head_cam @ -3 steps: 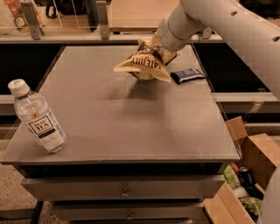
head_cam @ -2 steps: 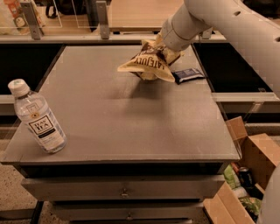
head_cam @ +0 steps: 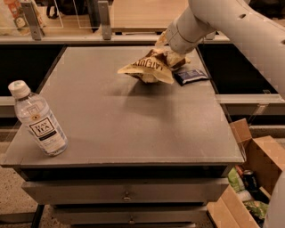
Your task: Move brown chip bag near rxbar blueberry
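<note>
Edging only slightly rightward, the gripper (head_cam: 171, 52) opens its fingers to release the chip bag (head_cam: 149, 67), which seems to rest on the table (head_cam: 133, 129) close beside the blue bar (head_cam: 190, 76), so only fully letting go looks left.

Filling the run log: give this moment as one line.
hand: far right over grey table, releasing crinkly brown chip bag | bag: left of flat navy-blue wrapped bar | clear plastic water bottle: front left

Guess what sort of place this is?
Probably an office or lab test area: grey drawer table, open cardboard box holding a can beside it, wooden counter behind. The gripper is letting go of the crinkly brown chip bag at its far right.
</note>
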Robot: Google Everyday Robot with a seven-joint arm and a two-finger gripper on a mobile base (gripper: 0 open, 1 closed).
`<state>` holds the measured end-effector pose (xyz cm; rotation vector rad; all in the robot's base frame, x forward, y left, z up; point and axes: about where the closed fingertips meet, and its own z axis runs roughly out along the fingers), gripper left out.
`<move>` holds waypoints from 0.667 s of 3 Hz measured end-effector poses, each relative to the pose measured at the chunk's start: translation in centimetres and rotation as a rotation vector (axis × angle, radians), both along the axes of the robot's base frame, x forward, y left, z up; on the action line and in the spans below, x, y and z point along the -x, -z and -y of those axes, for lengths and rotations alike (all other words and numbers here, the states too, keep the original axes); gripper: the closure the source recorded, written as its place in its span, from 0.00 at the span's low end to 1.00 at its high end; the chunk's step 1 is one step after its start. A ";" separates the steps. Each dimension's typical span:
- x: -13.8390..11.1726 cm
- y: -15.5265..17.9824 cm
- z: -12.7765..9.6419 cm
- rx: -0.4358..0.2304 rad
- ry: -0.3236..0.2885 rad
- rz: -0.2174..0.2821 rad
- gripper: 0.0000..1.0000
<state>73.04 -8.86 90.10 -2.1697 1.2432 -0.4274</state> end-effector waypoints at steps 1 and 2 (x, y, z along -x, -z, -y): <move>0.3 0.1 -0.1 0.017 -0.005 -0.006 0.00; 0.3 0.1 -0.1 0.017 -0.005 -0.006 0.00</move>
